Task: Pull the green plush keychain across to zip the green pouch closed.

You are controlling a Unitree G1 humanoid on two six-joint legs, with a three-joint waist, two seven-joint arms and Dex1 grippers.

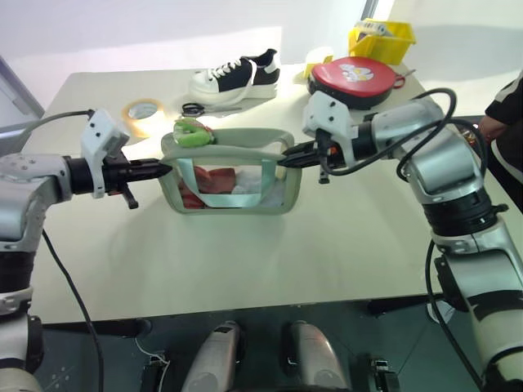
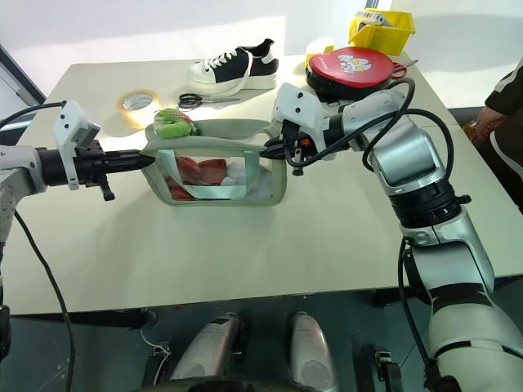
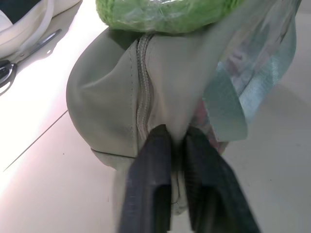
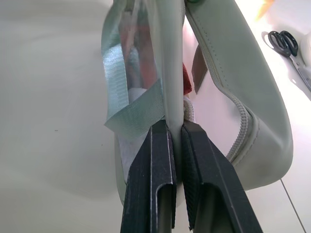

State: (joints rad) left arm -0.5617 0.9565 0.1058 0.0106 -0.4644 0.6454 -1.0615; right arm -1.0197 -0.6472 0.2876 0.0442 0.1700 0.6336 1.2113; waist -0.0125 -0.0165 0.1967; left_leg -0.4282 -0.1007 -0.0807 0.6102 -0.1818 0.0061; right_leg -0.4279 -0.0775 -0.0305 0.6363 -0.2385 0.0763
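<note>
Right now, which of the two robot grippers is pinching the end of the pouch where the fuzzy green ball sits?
The left gripper. It is shut on the green pouch at the end beside the green plush keychain; the right gripper pinches the opposite end.

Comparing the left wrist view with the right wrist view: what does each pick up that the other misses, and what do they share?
Left wrist view alone: the green plush keychain sitting at the closed zipper's end, with the left pincer shut on that end of the green pouch. Right wrist view alone: the right pincer shut on the pouch's opposite end, where the zipper gapes open. Both share: the pouch's clear window with its green strap, scissors, and the pale table.
</note>
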